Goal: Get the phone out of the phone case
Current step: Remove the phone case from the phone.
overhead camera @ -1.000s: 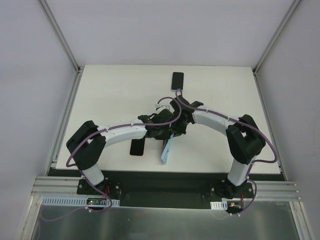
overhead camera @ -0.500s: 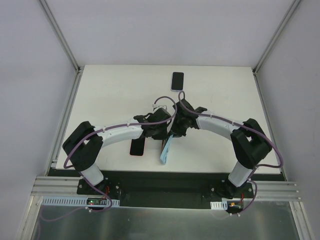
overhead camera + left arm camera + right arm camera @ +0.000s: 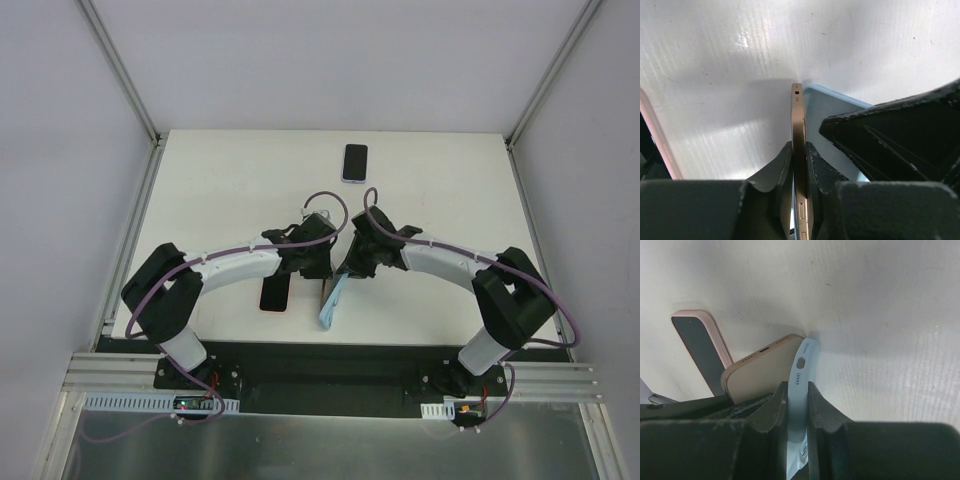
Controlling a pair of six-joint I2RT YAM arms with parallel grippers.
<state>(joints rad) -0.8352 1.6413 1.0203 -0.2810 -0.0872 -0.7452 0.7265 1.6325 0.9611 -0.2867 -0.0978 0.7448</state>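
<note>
**Top external:** Near the 6 o'clock edge of the tabletop [image 3: 220, 190], the two arms meet over the pale blue phone case [image 3: 332, 306], which stands tilted on edge. A pink-cased phone [image 3: 274, 294] lies flat at its 9 o'clock. A dark phone [image 3: 355, 162] lies well apart toward 12 o'clock.

**Left wrist:** The left end effector [image 3: 799, 152] is clamped on the phone [image 3: 798, 125], a thin, rigid gold slab seen edge-on. Its smooth metal rim looks slippery, so pinching the flat faces, as here, seems wise. The case sits just at its 3 o'clock, parted from it at the visible end. Whether the hidden end is seated I cannot tell.

**Right wrist:** The right end effector [image 3: 797, 392] is clamped on the case wall, which is matte, rubbery and probably flexible. The phone sits at its 9 o'clock. The case looks light and soft and should bend rather than break. The phone's glass is likely the fragile part.
</note>
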